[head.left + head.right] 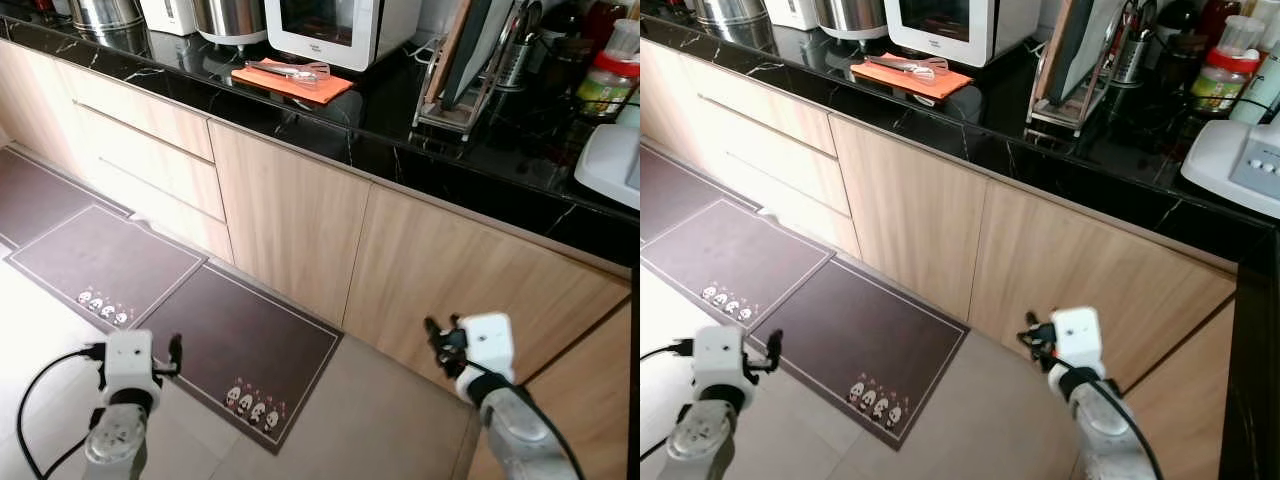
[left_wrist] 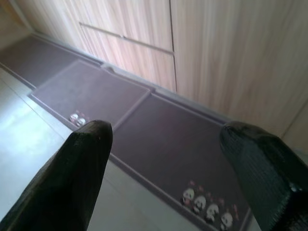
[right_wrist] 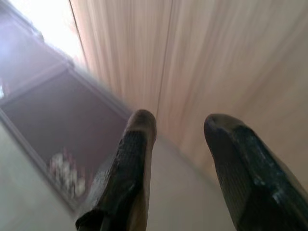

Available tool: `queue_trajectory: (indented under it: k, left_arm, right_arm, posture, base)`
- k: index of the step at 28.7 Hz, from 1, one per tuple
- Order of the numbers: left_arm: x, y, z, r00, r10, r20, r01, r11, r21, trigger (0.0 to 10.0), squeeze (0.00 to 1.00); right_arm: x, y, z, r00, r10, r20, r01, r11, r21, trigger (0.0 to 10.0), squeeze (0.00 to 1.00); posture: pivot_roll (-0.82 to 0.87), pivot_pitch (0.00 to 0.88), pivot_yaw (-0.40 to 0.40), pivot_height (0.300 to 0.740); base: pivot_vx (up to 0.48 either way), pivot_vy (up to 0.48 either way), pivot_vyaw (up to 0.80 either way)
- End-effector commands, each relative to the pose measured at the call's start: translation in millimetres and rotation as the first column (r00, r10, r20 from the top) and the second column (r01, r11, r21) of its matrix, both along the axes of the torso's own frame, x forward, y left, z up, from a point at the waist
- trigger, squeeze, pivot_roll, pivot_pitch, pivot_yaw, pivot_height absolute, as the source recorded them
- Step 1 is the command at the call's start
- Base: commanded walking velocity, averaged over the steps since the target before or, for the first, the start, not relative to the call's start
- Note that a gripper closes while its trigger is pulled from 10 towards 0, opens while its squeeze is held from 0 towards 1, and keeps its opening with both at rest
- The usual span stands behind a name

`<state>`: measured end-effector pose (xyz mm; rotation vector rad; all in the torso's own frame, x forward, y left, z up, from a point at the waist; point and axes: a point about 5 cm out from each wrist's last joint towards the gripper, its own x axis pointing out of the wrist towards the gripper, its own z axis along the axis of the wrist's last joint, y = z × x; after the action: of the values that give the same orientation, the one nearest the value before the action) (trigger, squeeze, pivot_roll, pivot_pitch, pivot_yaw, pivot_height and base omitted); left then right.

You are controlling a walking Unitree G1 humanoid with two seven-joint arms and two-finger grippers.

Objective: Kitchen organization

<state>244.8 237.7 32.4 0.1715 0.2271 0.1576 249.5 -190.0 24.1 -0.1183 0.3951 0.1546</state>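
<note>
Seen on the black counter (image 1: 330,120): an orange mat (image 1: 291,79) with utensils, before a microwave (image 1: 340,28), beside a rack (image 1: 462,70) and jars (image 1: 606,80). Held low before the wood cabinets (image 1: 290,220), well below that clutter: left gripper (image 1: 176,353), fingers (image 2: 84,159) wide apart and empty over the floor mat (image 1: 245,350); right gripper (image 1: 437,338), fingers (image 3: 137,144) parted, empty, near a door. Judged at risk: a cabinet front or counter edge clipped on raising.

The white appliance (image 1: 612,165) is cut off by the frame's right edge. Jars (image 1: 607,72) behind the rack (image 1: 462,75) are partly hidden, labels illegible.
</note>
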Motion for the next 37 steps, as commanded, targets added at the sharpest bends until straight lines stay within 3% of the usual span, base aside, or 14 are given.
queue_trajectory:
  k: [1, 2, 4, 6, 14, 17, 20, 29, 37]
  left_arm:
    - [-2.3, -1.2, -12, 0.998, -0.024, -0.053, 0.027, 0.999, 0.047, 10.0, 0.00]
    - [-4.3, -1.9, -24, 0.993, -0.039, -0.107, 0.046, 0.997, 0.065, 10.0, 0.00]
    - [-5.0, -1.7, -28, 0.992, -0.038, -0.122, 0.046, 0.997, 0.063, 10.0, 0.00]
    - [-11.7, -2.5, -44, 0.980, -0.028, -0.195, 0.038, 0.998, 0.046, 10.0, 0.00]
    - [-19.5, -11.7, -70, 0.939, -0.042, -0.342, 0.060, 0.997, 0.041, 10.0, 0.00]
    - [-25.6, -11.5, -78, 0.918, -0.019, -0.396, 0.035, 0.999, 0.033, 10.0, 0.00]
    - [-34.0, -10.8, -86, 0.894, -0.018, -0.447, 0.037, 0.999, 0.034, 10.0, 0.00]
    - [-40.1, -3.3, -88, 0.888, 0.015, -0.459, 0.005, 0.999, 0.044, 10.0, 0.00]
    - [-41.4, 3.8, -87, 0.889, 0.039, -0.457, -0.020, 0.999, 0.047, 10.0, 0.00]
  right_arm:
    - [-2.9, -2.1, -15, 0.999, -0.009, -0.054, 0.008, 1.000, -0.014, 10.0, 0.00]
    - [-7.9, -3.7, -31, 0.992, -0.027, -0.120, 0.026, 1.000, -0.012, 10.0, 0.00]
    - [-9.5, -4.1, -36, 0.990, -0.030, -0.139, 0.029, 1.000, -0.009, 10.0, 0.00]
    - [-20.6, -2.6, -57, 0.972, -0.030, -0.234, 0.029, 1.000, -0.008, 10.0, 0.00]
    - [-48.6, 1.0, -92, 0.903, -0.029, -0.428, 0.008, 0.999, -0.052, 10.0, 0.00]
    - [-56.3, -0.5, -99, 0.884, -0.065, -0.462, 0.046, 0.998, -0.053, 10.0, 0.00]
    - [-61.3, 1.3, -102, 0.880, -0.036, -0.474, 0.006, 0.998, -0.064, 10.0, 0.00]
    - [-91.6, -14.6, -114, 0.833, -0.069, -0.549, 0.010, 0.994, -0.110, 10.0, 0.00]
    - [-90.2, -9.8, -115, 0.836, -0.082, -0.543, 0.034, 0.995, -0.098, 10.0, 0.00]
  posture:
    - [0.05, 0.042, -0.041, 0.740]
    - [0.04, 0.039, -0.038, 0.740]
    - [0.04, 0.039, -0.038, 0.740]
    - [0.05, 0.036, -0.041, 0.740]
    - [0.06, 0.036, -0.055, 0.740]
    - [0.07, 0.037, -0.053, 0.740]
    - [0.06, 0.037, -0.050, 0.740]
    - [0.05, 0.033, -0.048, 0.740]
    - [0.06, 0.029, -0.049, 0.740]
  base:
    - [0.000, 0.000, 0.00]
    - [0.000, 0.000, 0.00]
    - [0.000, 0.000, 0.00]
    - [0.000, 0.000, 0.00]
    - [0.000, 0.000, 0.00]
    - [0.000, 0.000, 0.00]
    - [0.000, 0.000, 0.00]
    - [0.000, 0.179, 0.00]
    - [0.000, 0.271, 0.00]
